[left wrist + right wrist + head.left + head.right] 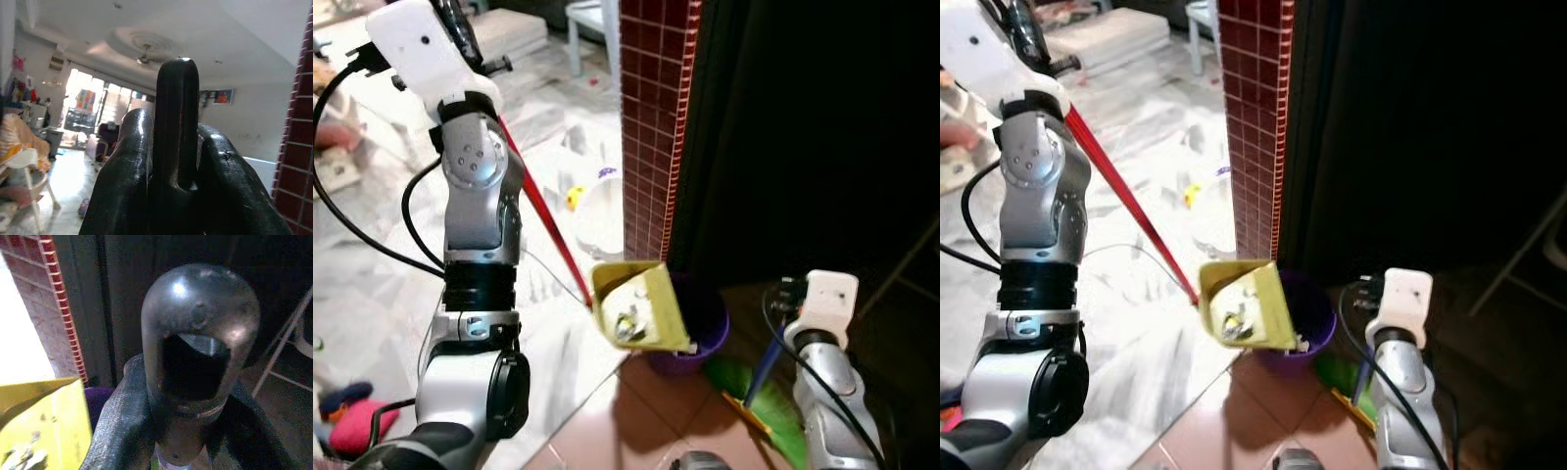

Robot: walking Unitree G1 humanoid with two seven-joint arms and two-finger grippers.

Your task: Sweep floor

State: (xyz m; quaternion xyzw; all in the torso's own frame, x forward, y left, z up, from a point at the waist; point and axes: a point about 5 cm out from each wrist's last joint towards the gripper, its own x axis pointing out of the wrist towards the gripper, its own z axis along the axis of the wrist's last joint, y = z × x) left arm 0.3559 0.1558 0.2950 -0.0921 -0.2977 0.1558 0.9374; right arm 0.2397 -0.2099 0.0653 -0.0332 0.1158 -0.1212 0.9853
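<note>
While the yellow dustpan [641, 305] hangs tipped over the purple bin [705, 328], the entry stands as follows.

Item 1: dustpan, yellow, on a long red handle [543, 211]. Its mouth faces down toward the bin, at the foot of the red-tiled pillar [651, 127]. Pale scraps of litter [628, 323] cling inside the pan, not yet fallen.

Item 2: left gripper [176, 161], raised high; both black fingers [122, 176] pressed around a dark rod, judged to be the top of the dustpan's handle.

Item 3: right gripper [195, 431], low beside the bin; fingers [122, 421] pinching a rounded black handle cap [200, 338], judged to belong to the broom, whose blue shaft [766, 364] and green bristles [773, 406] rest on the terracotta floor [636, 416] just beside the bin.

Item 4: bin, purple, small, partly hidden behind the pan.

Step in hand, as judged: emptying the sweepings. To do it well, keep the pan's lip inside the bin's rim, steepen the tilt by lifting the handle end, and give a light shake so the clinging scraps drop in rather than onto the tiles. Hold the broom still and clear of the bin, since a nudge could tip so light a container.
</note>
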